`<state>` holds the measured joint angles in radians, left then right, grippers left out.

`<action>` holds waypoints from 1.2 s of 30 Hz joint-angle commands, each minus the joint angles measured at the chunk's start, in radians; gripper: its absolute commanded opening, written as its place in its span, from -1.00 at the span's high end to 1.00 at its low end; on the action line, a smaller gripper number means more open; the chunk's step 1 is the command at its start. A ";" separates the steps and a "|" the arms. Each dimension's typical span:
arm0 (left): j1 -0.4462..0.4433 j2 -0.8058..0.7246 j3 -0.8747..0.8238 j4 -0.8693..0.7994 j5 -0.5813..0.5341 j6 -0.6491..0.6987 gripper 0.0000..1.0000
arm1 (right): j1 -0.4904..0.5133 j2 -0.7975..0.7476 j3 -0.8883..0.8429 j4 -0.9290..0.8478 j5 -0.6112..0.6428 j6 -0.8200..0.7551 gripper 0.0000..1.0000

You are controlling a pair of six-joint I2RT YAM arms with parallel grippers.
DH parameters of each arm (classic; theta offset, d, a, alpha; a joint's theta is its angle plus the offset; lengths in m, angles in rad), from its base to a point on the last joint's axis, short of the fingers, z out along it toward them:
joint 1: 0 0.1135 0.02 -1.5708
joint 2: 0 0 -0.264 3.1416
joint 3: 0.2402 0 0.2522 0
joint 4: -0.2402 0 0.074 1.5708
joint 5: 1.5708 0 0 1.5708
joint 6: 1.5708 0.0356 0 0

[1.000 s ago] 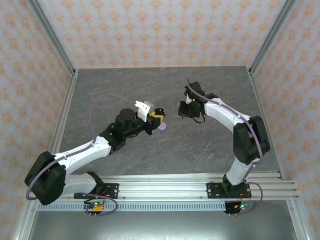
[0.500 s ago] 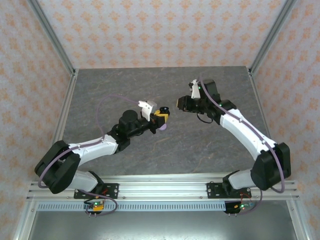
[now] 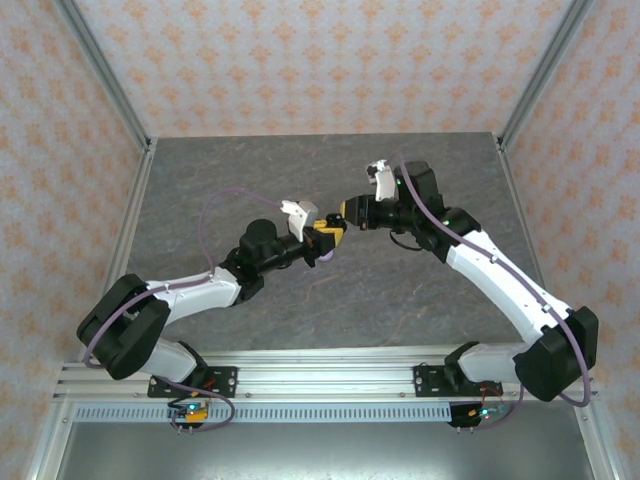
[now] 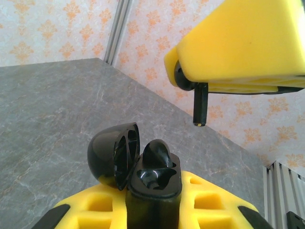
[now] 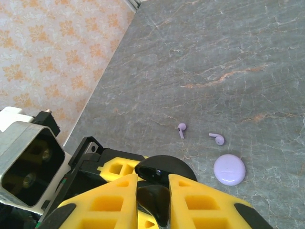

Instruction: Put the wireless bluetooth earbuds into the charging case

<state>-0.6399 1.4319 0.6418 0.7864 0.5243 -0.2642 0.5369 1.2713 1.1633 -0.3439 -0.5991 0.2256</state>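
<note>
The left gripper [image 3: 325, 240] clenches the black charging case [image 4: 153, 183], lid [image 4: 113, 152] open, one black earbud [image 4: 157, 151] seated inside; the right gripper [image 5: 152, 182] pinches a second black earbud [image 4: 200, 102] just above it; two lilac earbuds [image 5: 181, 129] lie near a closed lilac case [image 5: 229, 169]; the held case's base is cut off.

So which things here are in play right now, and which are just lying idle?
In play: left gripper holding open black case, one black earbud seated; right gripper holding second black earbud.
Idle: two lilac earbuds, closed lilac case.
</note>
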 commanded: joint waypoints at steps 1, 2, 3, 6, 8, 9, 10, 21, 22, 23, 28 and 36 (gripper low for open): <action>-0.012 0.004 0.048 0.012 0.029 0.006 0.61 | 0.020 -0.001 0.051 -0.008 0.001 -0.039 0.60; -0.012 0.004 0.051 0.008 0.031 0.005 0.61 | 0.024 0.003 0.056 -0.012 0.001 -0.043 0.60; -0.014 0.004 0.053 0.001 0.031 0.005 0.61 | 0.027 0.008 0.059 -0.014 0.002 -0.046 0.60; -0.014 0.004 0.068 -0.023 0.036 0.003 0.61 | 0.036 0.018 0.065 -0.021 0.010 -0.054 0.60; -0.015 0.002 0.068 -0.022 0.039 0.003 0.61 | 0.038 0.021 0.066 -0.025 0.014 -0.055 0.60; -0.016 0.000 0.068 -0.022 0.039 0.004 0.61 | 0.039 0.021 0.067 -0.025 0.019 -0.056 0.60; -0.015 -0.003 0.068 -0.026 0.039 0.004 0.61 | 0.039 0.020 0.065 -0.025 0.022 -0.056 0.60; -0.015 -0.015 0.078 -0.052 0.035 0.000 0.61 | 0.044 0.029 0.057 -0.041 0.046 -0.069 0.60; -0.016 -0.016 0.081 -0.054 0.036 -0.001 0.61 | 0.046 0.031 0.056 -0.041 0.051 -0.069 0.60; -0.015 -0.016 0.083 -0.057 0.038 -0.001 0.61 | 0.046 0.032 0.056 -0.044 0.053 -0.070 0.60; -0.015 -0.019 0.091 -0.070 0.047 -0.003 0.61 | 0.048 0.037 0.054 -0.045 0.058 -0.073 0.60; -0.015 -0.021 0.096 -0.080 0.045 -0.015 0.60 | 0.050 0.043 0.052 -0.055 0.056 -0.080 0.60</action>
<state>-0.6483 1.4315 0.7036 0.7033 0.5503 -0.2653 0.5804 1.3102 1.1965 -0.3897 -0.5568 0.1669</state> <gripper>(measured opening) 0.201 0.202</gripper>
